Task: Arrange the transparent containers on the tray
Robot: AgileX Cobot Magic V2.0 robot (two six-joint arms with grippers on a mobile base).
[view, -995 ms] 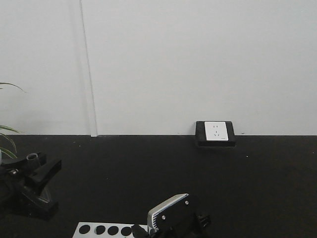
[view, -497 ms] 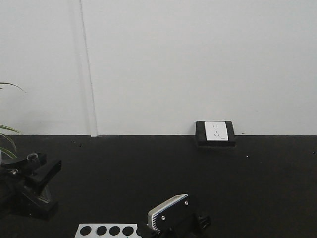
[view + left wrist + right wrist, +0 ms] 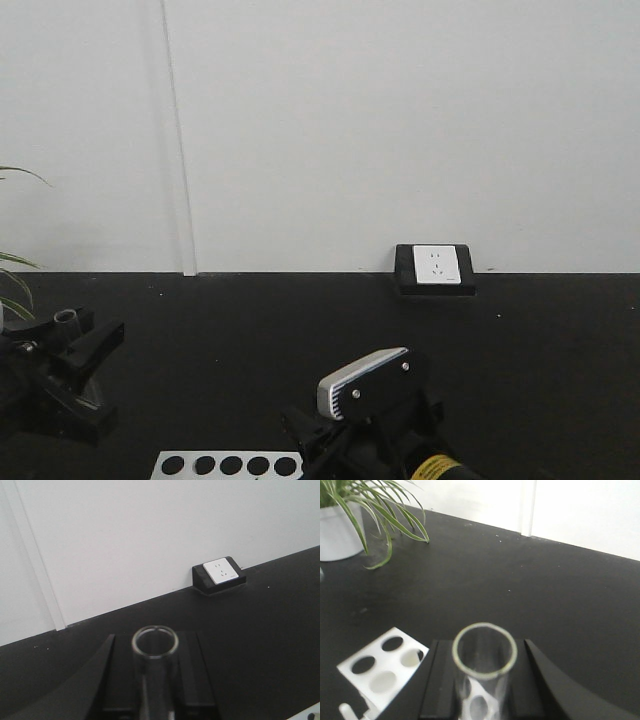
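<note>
Two transparent containers show, each a clear glass test tube. One test tube [image 3: 153, 680] stands upright between the black fingers [image 3: 120, 675] of my left gripper [image 3: 155, 647], which is shut on it, open rim up. In the front view that left gripper [image 3: 66, 332] is at the far left over the black table, with the tube's rim [image 3: 66, 318] poking out on top. My right gripper [image 3: 484, 650] is shut on the other test tube [image 3: 483, 690], also rim up. Its silver wrist housing [image 3: 365, 385] sits low in the middle. The tray is the white rack with round holes.
A white rack with round holes [image 3: 382, 667] lies just left of and under the right gripper, seen at the bottom edge as the rack [image 3: 228, 465]. A potted plant [image 3: 367, 510] stands at the back left. A socket box [image 3: 434, 267] sits against the white wall.
The right arm has risen and shifted to the right, uncovering one more hole of the rack. The left gripper has barely moved.
</note>
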